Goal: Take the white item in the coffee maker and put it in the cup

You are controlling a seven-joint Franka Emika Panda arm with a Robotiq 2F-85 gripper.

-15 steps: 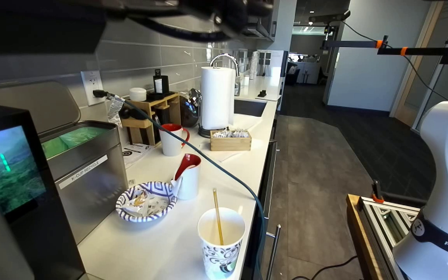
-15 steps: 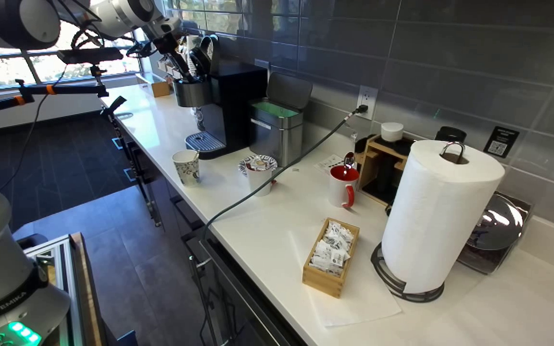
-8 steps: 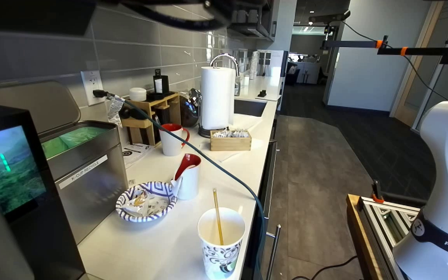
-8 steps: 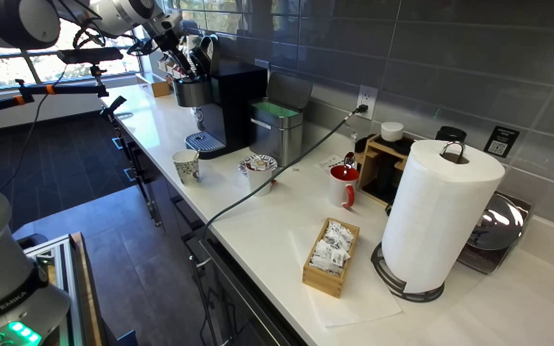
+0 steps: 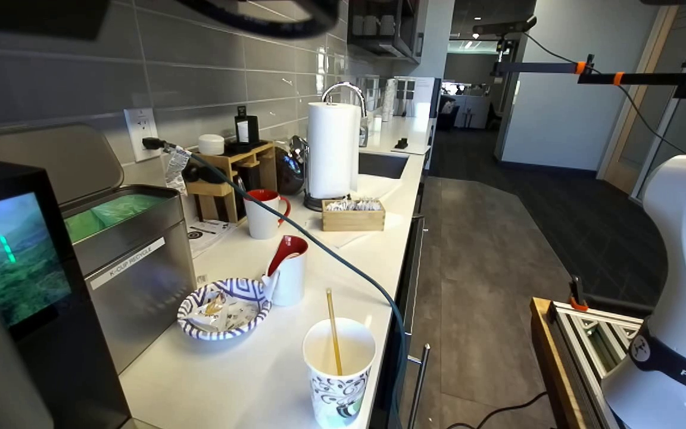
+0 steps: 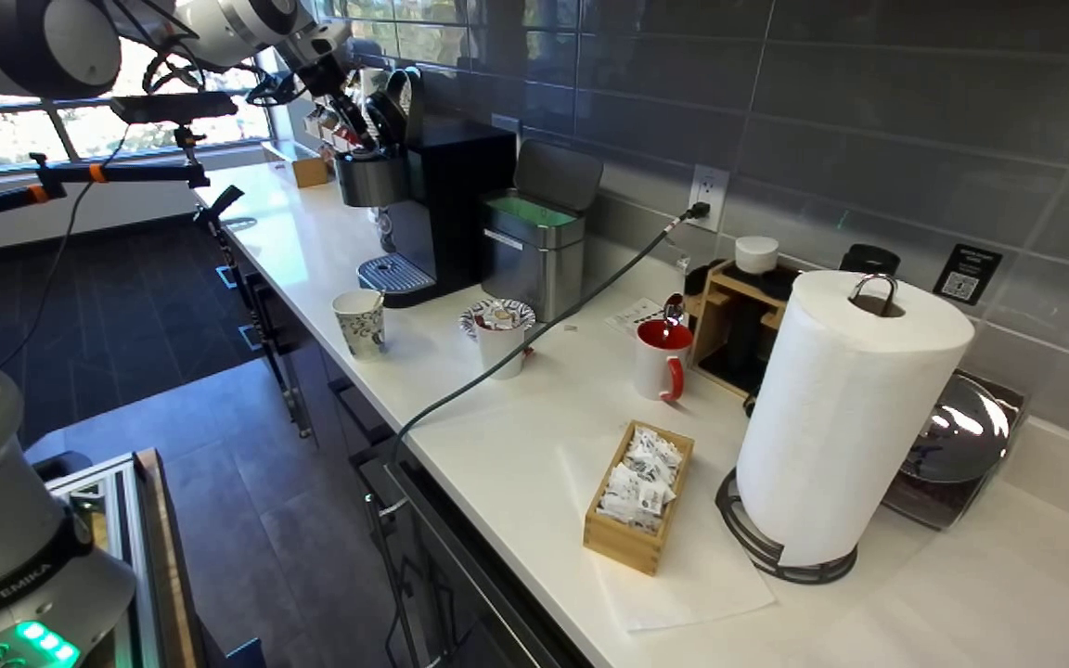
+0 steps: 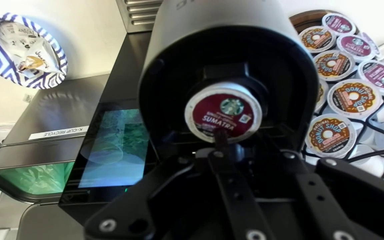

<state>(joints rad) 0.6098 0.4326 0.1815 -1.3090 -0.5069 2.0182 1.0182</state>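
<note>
One coffee pod (image 7: 225, 115), white-rimmed with a maroon Sumatra label, sits in the round black holder (image 7: 278, 63) at the top front of the coffee maker (image 6: 468, 167), so that's our white item. The gripper (image 7: 231, 145) points down into the same spot. In the wrist view we see a dark finger (image 7: 221, 141) overlapping the pod's lower edge, but honestly we can't tell whether it's pinching the pod or hanging loose there. Off to one side in that view we've got a bunch of other pods (image 7: 354, 96). Right beside the coffee maker is the K-Cup recycle bin (image 5: 146, 292), standing open with a green liner (image 5: 117, 211) in it. Near that we see the patterned bowl (image 5: 224, 334) with some wrapped packets (image 5: 217, 307) inside. Our paper cup (image 5: 338, 390) stands upright on the counter (image 5: 218, 381), near the edge, with a tan stirrer (image 5: 333, 333) leaning in it. Further out we spot two red-and-white mugs (image 5: 262, 221), a wooden box (image 5: 353, 223) of white sachets (image 5: 353, 205) and the paper towel roll (image 5: 331, 152), plus a cord (image 5: 401, 342) running over the counter's edge.
</note>
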